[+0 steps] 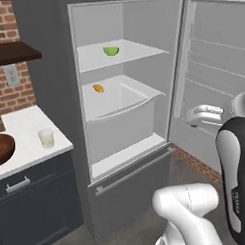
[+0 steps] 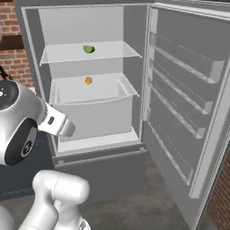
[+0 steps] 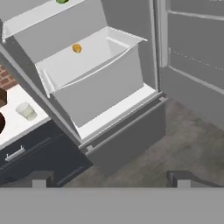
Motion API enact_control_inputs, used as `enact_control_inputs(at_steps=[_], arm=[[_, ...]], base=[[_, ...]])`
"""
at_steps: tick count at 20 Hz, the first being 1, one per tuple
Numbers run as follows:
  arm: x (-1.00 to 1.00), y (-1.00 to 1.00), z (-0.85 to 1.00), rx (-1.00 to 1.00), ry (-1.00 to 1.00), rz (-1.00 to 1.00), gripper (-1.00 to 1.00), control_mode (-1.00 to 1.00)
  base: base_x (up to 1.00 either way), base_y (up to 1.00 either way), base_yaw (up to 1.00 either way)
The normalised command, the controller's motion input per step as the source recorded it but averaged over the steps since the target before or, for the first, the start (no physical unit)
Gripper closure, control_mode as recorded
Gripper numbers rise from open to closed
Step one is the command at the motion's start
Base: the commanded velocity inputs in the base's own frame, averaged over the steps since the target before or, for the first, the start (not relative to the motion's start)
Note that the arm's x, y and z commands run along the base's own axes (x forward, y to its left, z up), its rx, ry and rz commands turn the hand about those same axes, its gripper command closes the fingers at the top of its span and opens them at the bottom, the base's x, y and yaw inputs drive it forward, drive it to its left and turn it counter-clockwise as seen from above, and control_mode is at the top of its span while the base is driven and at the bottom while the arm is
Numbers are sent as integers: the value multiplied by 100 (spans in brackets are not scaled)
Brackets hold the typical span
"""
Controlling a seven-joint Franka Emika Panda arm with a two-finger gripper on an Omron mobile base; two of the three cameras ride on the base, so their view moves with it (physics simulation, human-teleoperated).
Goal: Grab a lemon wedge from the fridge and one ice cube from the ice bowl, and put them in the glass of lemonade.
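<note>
The fridge (image 1: pixel 53 77) stands open, showing a pale interior. On its upper shelf lies the bright green lemon wedge (image 1: pixel 111 51) (image 2: pixel 89 49), which just peeks in at the top edge of the hand view (image 3: pixel 62 1). My gripper (image 1: pixel 193 117) (image 2: pixel 67 129) (image 3: pixel 111 179) hovers in front of the fridge, low and well short of that shelf, open with nothing between its fingers. On the white counter to the left stands the glass of lemonade (image 1: pixel 46 138) (image 3: pixel 26 110). The dark brown ice bowl (image 1: pixel 3 148) is cut by the left edge. The ice cube is out of view.
A small orange-yellow piece (image 1: pixel 98 88) (image 2: pixel 88 80) (image 3: pixel 77 48) lies in the white drawer (image 1: pixel 124 112) below the shelf. The fridge door (image 1: pixel 212 66) (image 2: pixel 179 90) is swung wide to the right, with rails inside. The counter (image 1: pixel 24 123) tops dark cabinets, with a brick wall behind.
</note>
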Motion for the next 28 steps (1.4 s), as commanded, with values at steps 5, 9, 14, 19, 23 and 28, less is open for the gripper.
enact_control_inputs(at_steps=[5, 9, 14, 19, 23, 28], arm=[[0, 0, 0, 0, 0, 0, -100, 100], [0, 0, 0, 0, 0, 0, -100, 100], [0, 0, 0, 0, 0, 0, -100, 100], [0, 0, 0, 0, 0, 0, -100, 100], [0, 0, 0, 0, 0, 0, -100, 100], [0, 0, 0, 0, 0, 0, -100, 100]], base=[[38, -30, 40], [20, -1, 41], [43, -26, 39], [54, -60, 22], [69, -20, 12], [42, -1, 1]])
